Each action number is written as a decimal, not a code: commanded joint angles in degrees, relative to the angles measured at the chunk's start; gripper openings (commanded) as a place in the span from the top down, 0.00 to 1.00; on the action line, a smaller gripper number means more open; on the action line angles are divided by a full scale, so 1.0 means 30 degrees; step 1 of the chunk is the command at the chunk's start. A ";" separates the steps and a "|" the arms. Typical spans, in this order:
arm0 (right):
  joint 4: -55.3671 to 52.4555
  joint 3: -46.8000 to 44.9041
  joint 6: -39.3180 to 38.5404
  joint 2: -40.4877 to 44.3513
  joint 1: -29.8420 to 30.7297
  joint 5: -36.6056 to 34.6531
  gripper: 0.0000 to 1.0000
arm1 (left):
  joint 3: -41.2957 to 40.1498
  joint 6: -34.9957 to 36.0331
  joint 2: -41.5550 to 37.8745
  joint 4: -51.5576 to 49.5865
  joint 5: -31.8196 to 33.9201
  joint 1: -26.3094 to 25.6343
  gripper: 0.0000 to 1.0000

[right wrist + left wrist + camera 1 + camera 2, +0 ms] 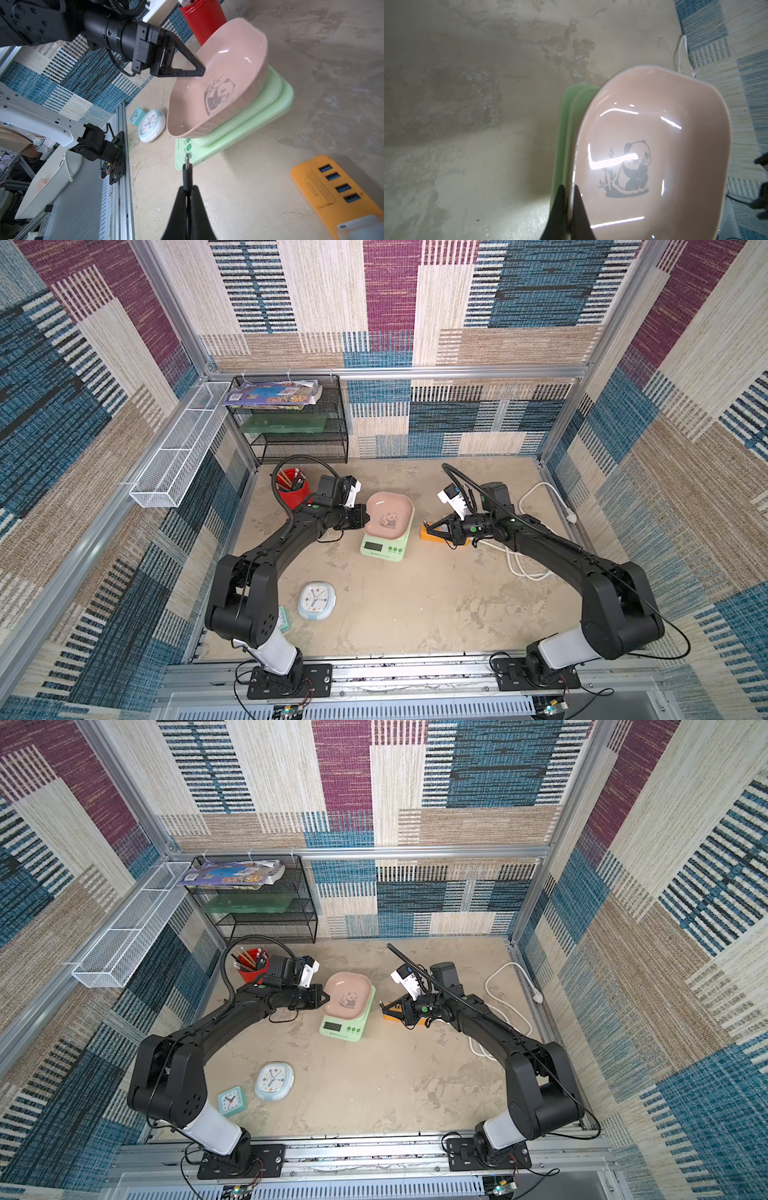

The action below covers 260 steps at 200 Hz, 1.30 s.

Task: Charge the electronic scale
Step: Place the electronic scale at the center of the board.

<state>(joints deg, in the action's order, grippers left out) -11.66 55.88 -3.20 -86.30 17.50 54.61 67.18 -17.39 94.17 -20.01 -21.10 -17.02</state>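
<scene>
Now, we are reading this as the plug-in approach.
- Scale (390, 549) sitting on counter (415, 605) between arms.
- Left pincer (568, 187) clamping pink tray (591, 116) rim, apparently steadying scale.
- Right pincer (188, 190) pinching plug (187, 174), tip aiming at scale edge, still apart.
- Port not visible.
- Next move we are judging: aligning plug with port, pushing straight in.

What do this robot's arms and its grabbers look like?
The left arm and right arm are matte black jointed tubes with a white shell near the base and a small green dot near the wrist. A ribbed black hose loops over each. The left gripper and right gripper have black, open-framed triangular fingers.
</scene>
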 commanded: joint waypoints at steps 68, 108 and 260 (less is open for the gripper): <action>-0.1914 0.0910 -0.1891 -0.1413 0.0100 0.0606 1.00 | -0.0544 -0.0561 0.0042 -0.0626 0.1371 -0.0085 1.00; -0.2567 0.1324 -0.2372 -0.2399 0.0254 0.1384 1.00 | -0.0307 -0.0792 0.0930 -0.1344 0.2161 -0.0125 1.00; -0.5895 0.3193 -0.8056 -0.2317 0.1053 0.2809 1.00 | -0.3119 0.0925 -0.4341 0.3999 -0.9037 -0.0561 0.55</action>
<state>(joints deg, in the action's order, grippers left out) -26.04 64.49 -20.97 -93.82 20.56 59.55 60.01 -18.41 84.88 -18.48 -30.87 -17.61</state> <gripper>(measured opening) 0.065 0.456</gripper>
